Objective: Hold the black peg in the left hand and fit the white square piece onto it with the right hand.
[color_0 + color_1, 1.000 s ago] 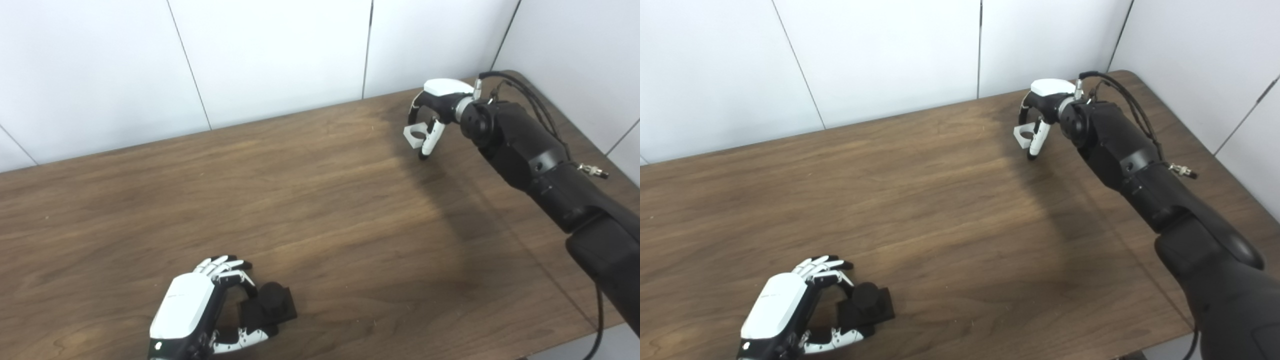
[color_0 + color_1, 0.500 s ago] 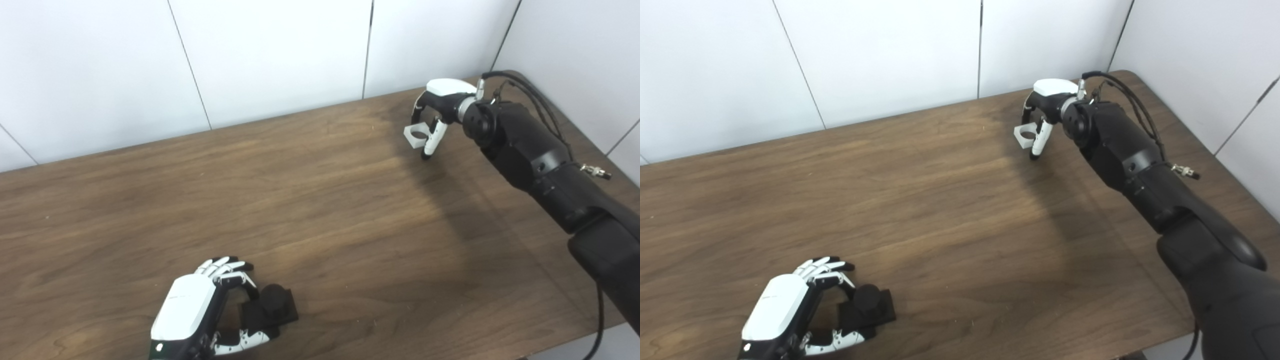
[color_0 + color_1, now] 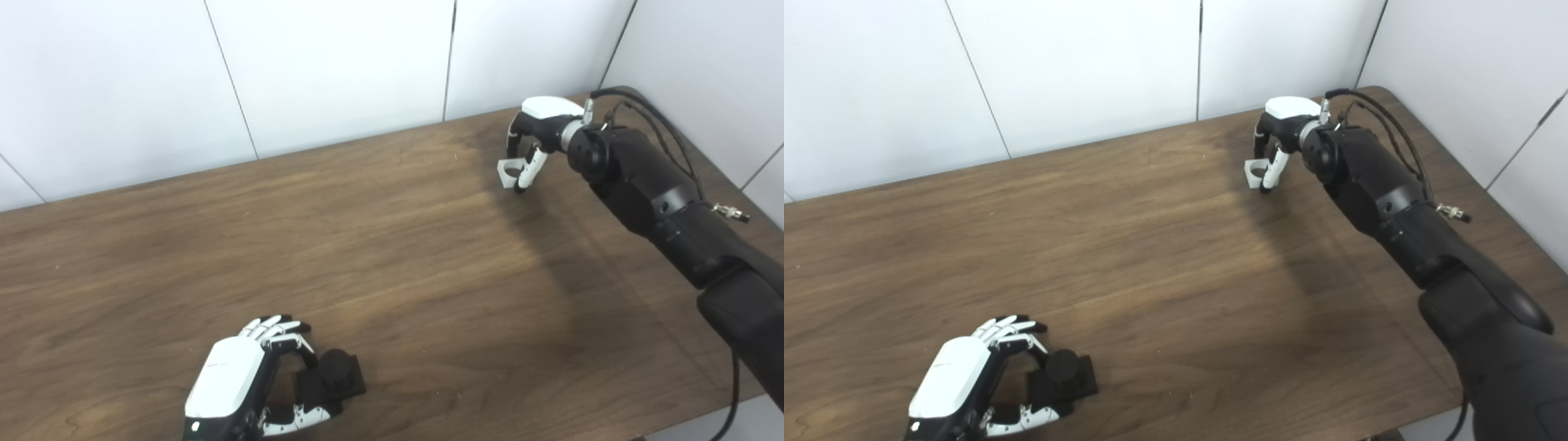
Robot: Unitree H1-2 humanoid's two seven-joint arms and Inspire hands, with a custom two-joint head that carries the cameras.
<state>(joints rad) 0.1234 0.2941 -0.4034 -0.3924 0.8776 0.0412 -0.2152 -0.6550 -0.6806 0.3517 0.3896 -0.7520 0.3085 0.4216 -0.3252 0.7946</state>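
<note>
Distance btwn my two hands is what the next move turns on: they sit at opposite corners of the brown wood-grain tabletop (image 3: 392,245). My right hand (image 3: 531,144) is at the far right w/ fingers curled around the small white square piece with a round hole (image 3: 509,172), which looks pinched, though whether it's clear of the surface I can't tell. My left hand (image 3: 245,383) is at the near left, fingers partly closed around the black peg on its square black base (image 3: 334,373), peg pointing up. Judging from that, the white piece must travel diagonally toward me and leftward.
</note>
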